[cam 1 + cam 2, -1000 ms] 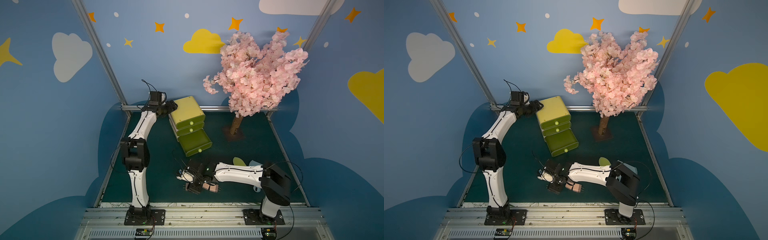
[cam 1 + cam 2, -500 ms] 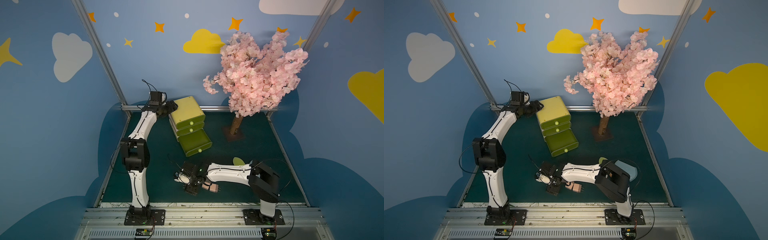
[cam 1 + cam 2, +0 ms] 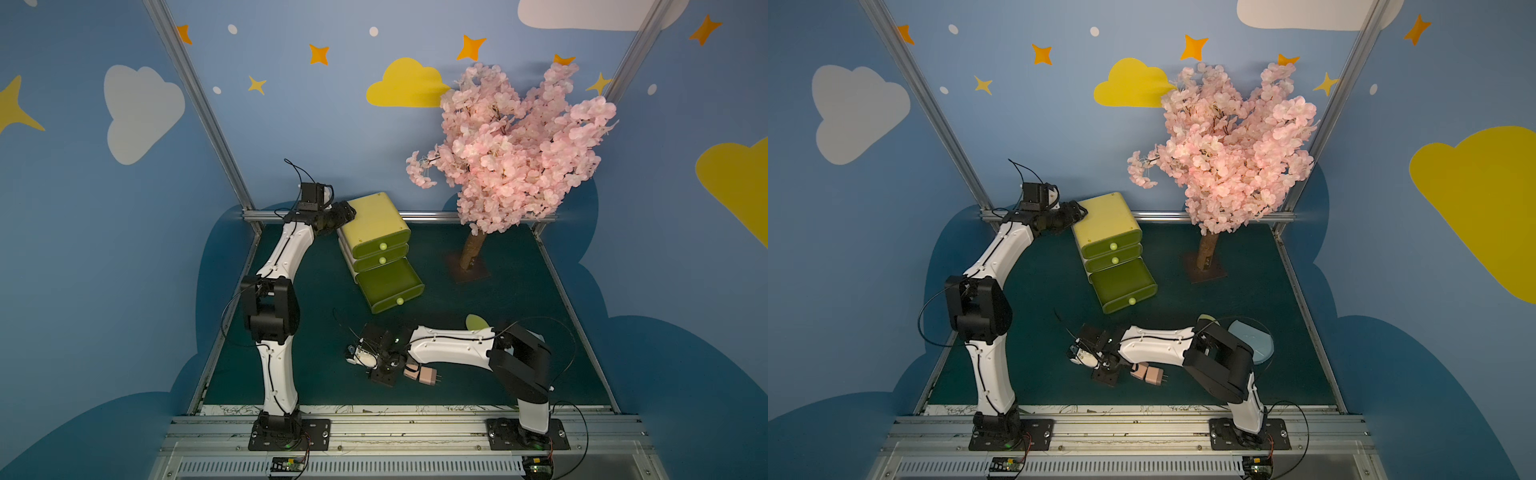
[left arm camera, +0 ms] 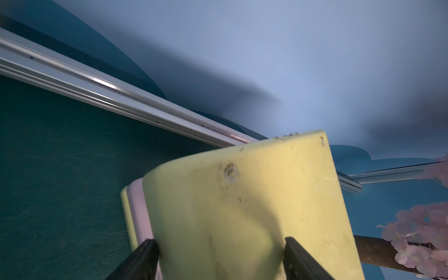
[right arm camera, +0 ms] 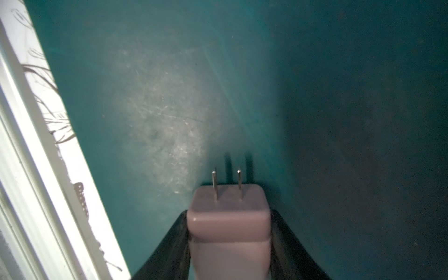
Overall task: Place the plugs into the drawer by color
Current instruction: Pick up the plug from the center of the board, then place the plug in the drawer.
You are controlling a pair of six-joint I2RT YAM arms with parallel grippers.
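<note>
The yellow-green drawer (image 3: 374, 224) chest stands at the back, its bottom drawer (image 3: 388, 282) pulled out, and nothing shows inside it. My left gripper (image 3: 347, 212) grips the chest's rear corner, its fingers (image 4: 145, 257) pressed on either side of the yellow back (image 4: 242, 206). Near the front edge two pink plugs (image 3: 428, 376) lie end to end on the mat. My right gripper (image 5: 229, 213) is shut on them, both fingers (image 5: 174, 237) touching their sides, and the front plug (image 5: 229, 203) points its prongs away. Other plugs are out of view.
A pink blossom tree (image 3: 511, 145) on a brown base (image 3: 471, 266) stands at the back right. A pale blue dish (image 3: 1254, 340) and a green leaf shape (image 3: 476, 322) lie behind my right arm. The front rail (image 3: 374, 424) runs close to the plugs.
My right gripper has closed its fingers onto the pink plug, and the right elbow has swung a little. The left arm and the drawer have not moved.
</note>
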